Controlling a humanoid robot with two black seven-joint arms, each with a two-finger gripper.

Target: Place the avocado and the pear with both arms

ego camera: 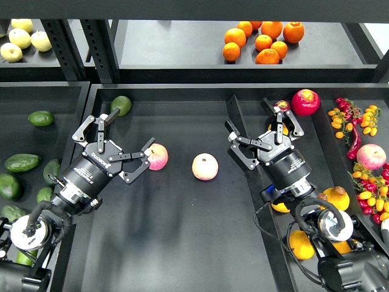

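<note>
While both my claws hang open and empty, left claw point(115, 143) beside an apple point(158, 156), right claw point(267, 131) risks grabbing wrong fruit instead of the pear point(280, 129).

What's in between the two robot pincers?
In the head view, two pink-yellow apples sit on the black tray between the left pincer and right pincer.

dark avocado point(22, 162) left tray, pear point(278, 129) right

Black tray point(182, 243) — pink-yellow apples point(205, 166), orange oranges point(262, 41), dark green avocados point(22, 162), pale yellow fruit point(23, 39).
</note>
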